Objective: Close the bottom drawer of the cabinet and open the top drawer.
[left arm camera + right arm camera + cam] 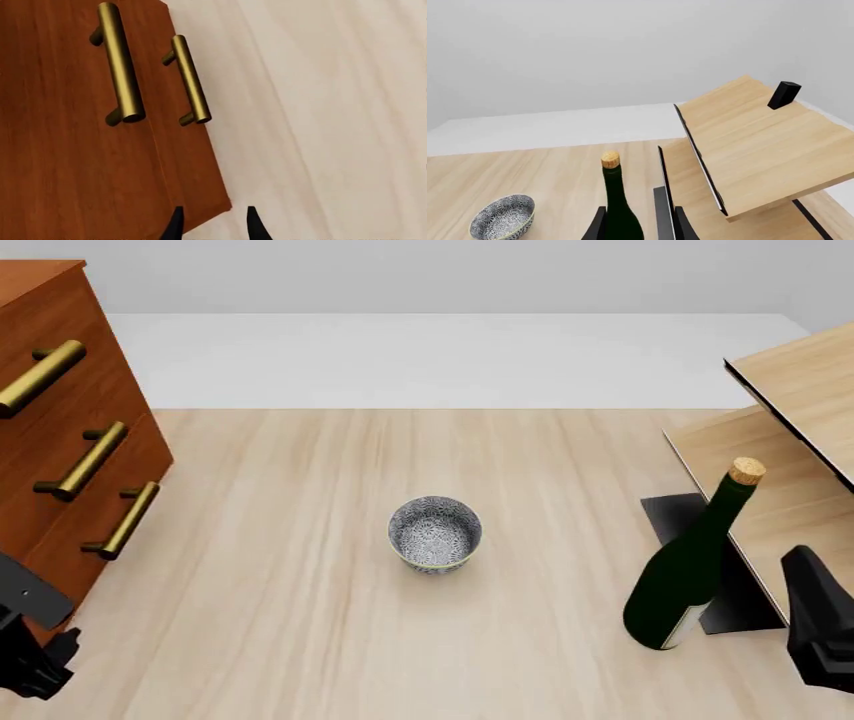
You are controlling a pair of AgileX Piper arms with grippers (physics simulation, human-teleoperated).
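The reddish-brown cabinet stands at the table's left edge, its face turned toward the table's middle. Brass bars mark the top drawer, the middle one and the bottom drawer; no front visibly juts out in the front view. My left gripper is open and empty, low by the cabinet's near bottom corner. In the left wrist view the bottom drawer's handle lies beside the table, with a larger handle past a seam. My right gripper is open at the near right, apart from the cabinet.
A patterned bowl sits mid-table. A dark green corked bottle stands just ahead of my right arm. Behind the bottle a pale wooden shelf unit leans over the right side. My left arm is at the near left corner.
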